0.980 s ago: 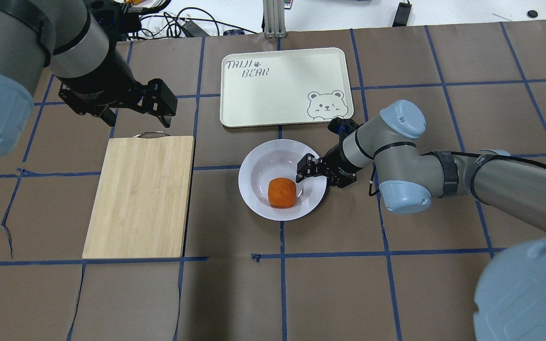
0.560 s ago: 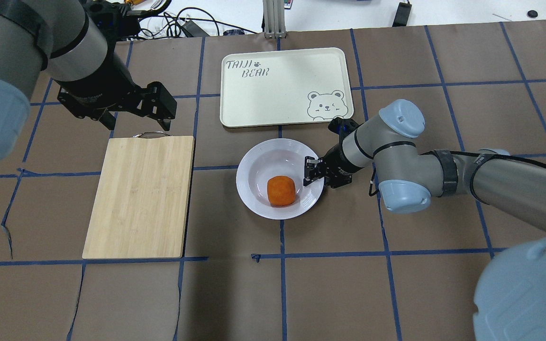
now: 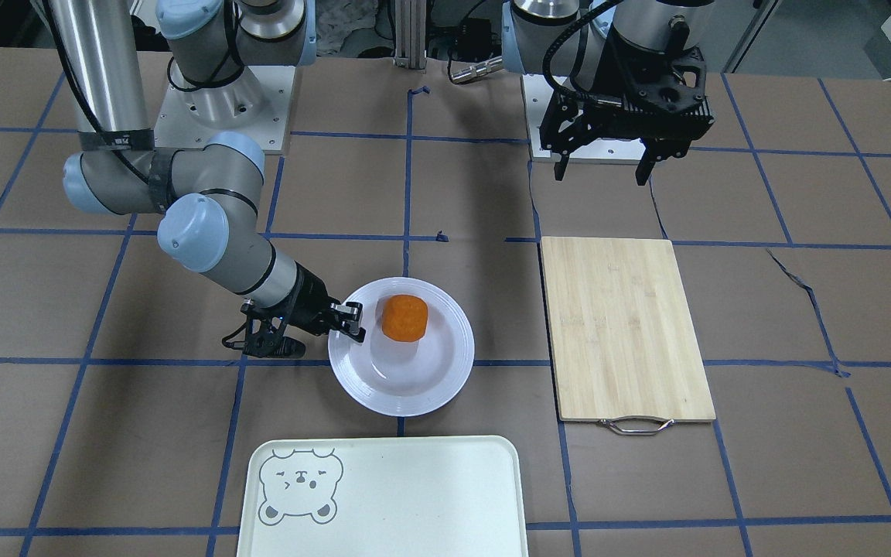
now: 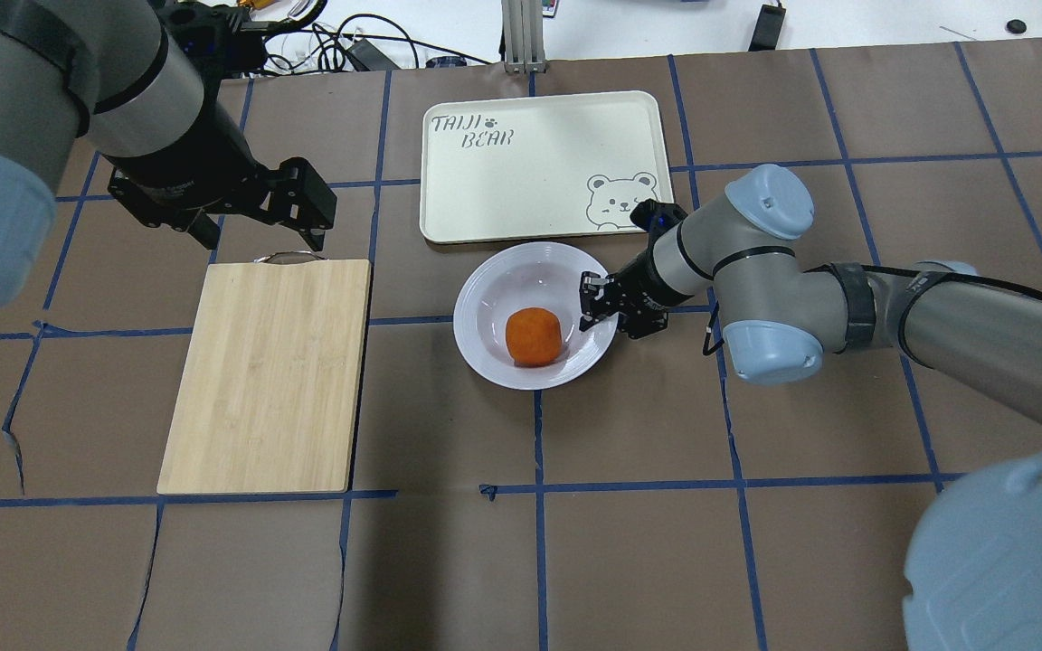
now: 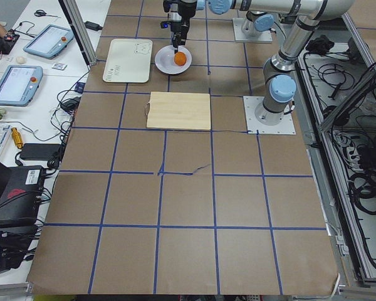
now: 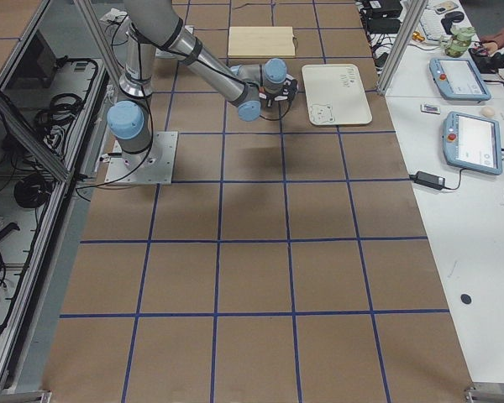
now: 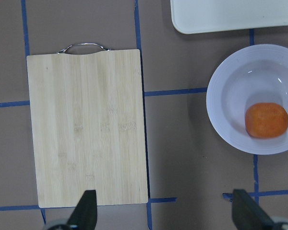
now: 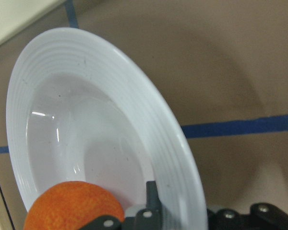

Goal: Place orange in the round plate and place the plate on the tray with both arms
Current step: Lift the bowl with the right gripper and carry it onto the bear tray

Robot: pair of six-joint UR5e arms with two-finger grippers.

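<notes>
My right gripper (image 4: 590,305) is clamped on the rim of the glossy white round plate (image 4: 521,268); my left gripper (image 3: 600,178) hangs spread and empty.

The large pale cream-green rectangular tray (image 4: 539,167), with a grey bear face in one corner, lies at upper centre of the overhead view. The bamboo cutting board (image 4: 268,375) with its metal handle lies at centre left, apart from it. The plate sits just below the tray, its far rim meeting the tray's near edge in that view. I cannot tell whether it is lifted off the brown table (image 4: 666,542). The small bright orange fruit (image 4: 534,336) rests in the plate's sunken centre, just beside my right fingers, one inside the rim and one under it. My left fingers stand wide apart at upper left, by the board's handle end.
</notes>
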